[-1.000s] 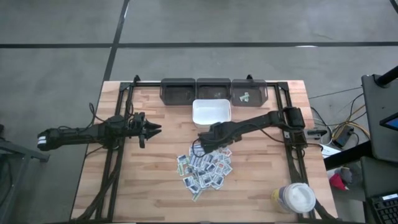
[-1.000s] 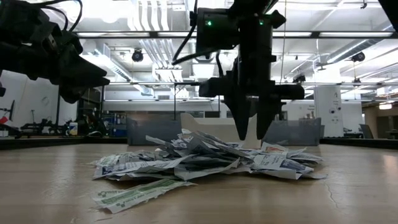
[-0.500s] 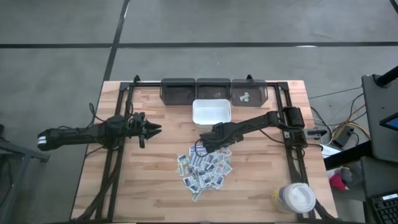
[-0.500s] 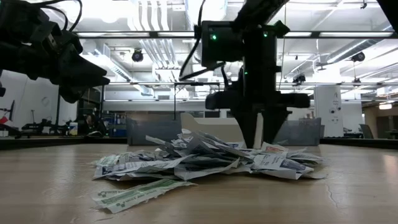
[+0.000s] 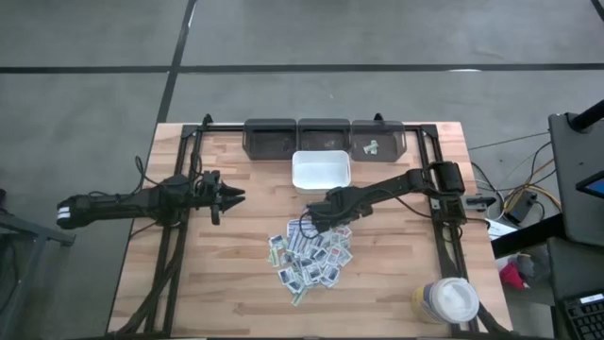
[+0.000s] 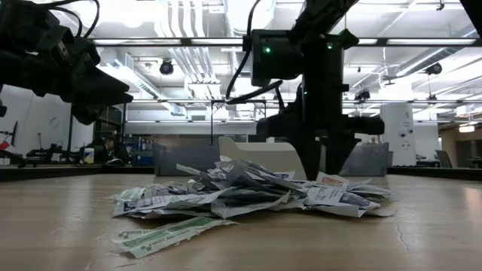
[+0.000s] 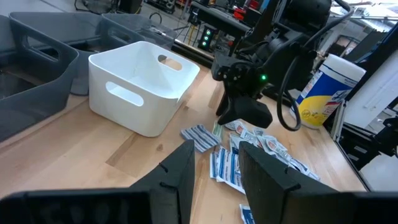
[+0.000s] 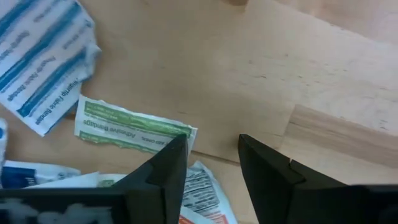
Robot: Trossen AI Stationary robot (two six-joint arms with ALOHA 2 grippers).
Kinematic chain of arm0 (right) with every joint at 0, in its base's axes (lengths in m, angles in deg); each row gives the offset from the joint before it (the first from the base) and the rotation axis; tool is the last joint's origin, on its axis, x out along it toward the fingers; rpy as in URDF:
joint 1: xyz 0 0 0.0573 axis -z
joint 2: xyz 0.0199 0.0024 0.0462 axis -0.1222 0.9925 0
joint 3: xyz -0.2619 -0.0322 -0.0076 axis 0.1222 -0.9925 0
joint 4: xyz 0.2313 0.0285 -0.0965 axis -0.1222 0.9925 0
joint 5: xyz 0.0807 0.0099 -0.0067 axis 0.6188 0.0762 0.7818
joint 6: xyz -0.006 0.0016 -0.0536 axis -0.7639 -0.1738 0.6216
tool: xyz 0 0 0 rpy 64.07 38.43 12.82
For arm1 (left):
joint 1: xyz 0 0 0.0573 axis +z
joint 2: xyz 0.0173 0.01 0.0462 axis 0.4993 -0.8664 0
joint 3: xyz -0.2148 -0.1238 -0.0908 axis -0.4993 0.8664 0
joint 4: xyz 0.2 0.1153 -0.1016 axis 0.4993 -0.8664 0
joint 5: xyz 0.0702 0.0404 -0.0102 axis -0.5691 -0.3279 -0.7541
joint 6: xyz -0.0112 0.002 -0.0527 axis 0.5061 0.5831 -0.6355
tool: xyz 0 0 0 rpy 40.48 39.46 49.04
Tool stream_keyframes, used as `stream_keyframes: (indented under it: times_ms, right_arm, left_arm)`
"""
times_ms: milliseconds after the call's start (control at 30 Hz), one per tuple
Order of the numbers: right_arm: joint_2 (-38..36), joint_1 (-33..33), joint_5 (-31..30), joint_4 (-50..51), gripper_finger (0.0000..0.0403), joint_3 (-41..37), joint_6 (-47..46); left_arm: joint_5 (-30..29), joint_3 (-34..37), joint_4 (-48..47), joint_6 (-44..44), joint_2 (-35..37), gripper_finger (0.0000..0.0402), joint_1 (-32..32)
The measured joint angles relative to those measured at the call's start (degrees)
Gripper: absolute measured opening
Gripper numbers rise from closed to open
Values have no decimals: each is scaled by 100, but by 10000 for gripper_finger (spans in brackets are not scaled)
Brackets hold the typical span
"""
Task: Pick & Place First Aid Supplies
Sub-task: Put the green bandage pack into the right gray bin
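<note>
The first aid supplies (image 5: 311, 255) lie in a loose heap of small flat packets on the wooden table; they also show in the low view (image 6: 241, 192). My right gripper (image 5: 317, 221) points down at the heap's far edge, open. In the right wrist view its fingertips (image 8: 214, 149) are close above the wood. A green-printed packet (image 8: 130, 129) lies flat, its end by one finger. In the low view the right gripper (image 6: 321, 167) has its tips hidden behind the packets. My left gripper (image 5: 236, 195) waits open above the table's left part. My right gripper comes from above, pointing down. One finger (image 8: 166, 171) stands over the end of the green-printed packet (image 8: 181, 132), the other over bare wood. Whether that finger touches the packet, I cannot tell.
A white square tray (image 5: 321, 171) stands just beyond the heap. Three grey bins (image 5: 324, 138) line the far edge. A round white-lidded jar (image 5: 449, 300) stands at the near right corner. Bare wood lies left and right of the heap.
My right gripper has sunk toward the far edge of the heap and drifted a little toward the table's right edge, still pointing down. The packets lie as before.
</note>
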Motion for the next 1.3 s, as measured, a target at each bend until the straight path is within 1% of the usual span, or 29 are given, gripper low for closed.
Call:
stream_keyframes:
  times_ms: [267, 400, 667, 1033, 1300]
  right_arm:
    - [-95, 0, -84, 800, 105, -37, -31]
    - [-284, -2, -72, 821, 98, -39, -32]
    - [-415, 21, -236, 797, 106, -38, -13]
    - [-87, 59, -202, 620, 121, -61, -14]
    - [-28, 59, -107, 622, 109, -52, -16]
  left_arm:
    - [0, -1, -4, -1, 0, 119, 0]
    - [0, 0, -4, -1, 0, 119, 0]
    - [0, -1, -4, -1, 0, 120, 1]
    - [0, 0, -2, 0, -9, 120, 1]
    - [0, -1, -4, 0, -15, 120, 0]
